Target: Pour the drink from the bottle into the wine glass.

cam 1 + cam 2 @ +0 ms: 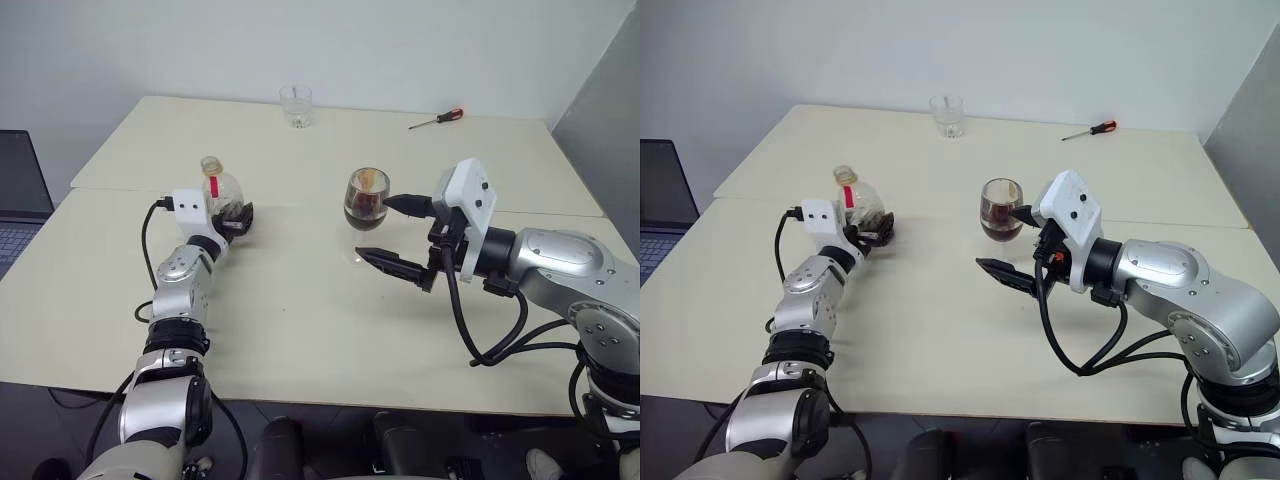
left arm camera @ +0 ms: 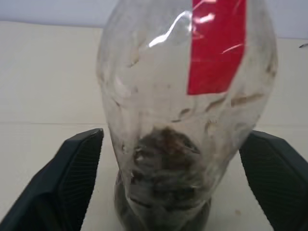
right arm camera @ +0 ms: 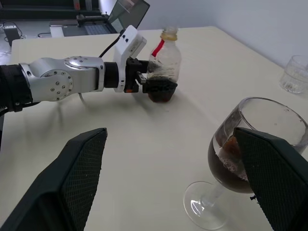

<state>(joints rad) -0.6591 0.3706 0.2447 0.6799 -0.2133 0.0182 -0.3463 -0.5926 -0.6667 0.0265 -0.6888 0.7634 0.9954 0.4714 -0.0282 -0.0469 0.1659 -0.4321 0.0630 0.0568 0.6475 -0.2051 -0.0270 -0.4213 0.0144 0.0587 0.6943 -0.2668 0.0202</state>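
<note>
Bright, even room light; soft faint shadows on the surface (image 1: 300,330); glare streaks on the bottle (image 2: 187,120), slightly blurred close-up.

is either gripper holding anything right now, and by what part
Nothing is held: the left gripper stands open around the bottle, the right gripper open beside the wine glass.

A plain office or lab room: two cream, flat-topped tables (image 1: 300,330) pushed edge to edge against a bare pale wall (image 1: 300,40). An open dark laptop (image 1: 20,200) sits well out beyond the left pincer (image 1: 238,222), on its outer side. A red-handled screwdriver (image 1: 437,119) lies far ahead of the right pincer (image 1: 395,235).
</note>
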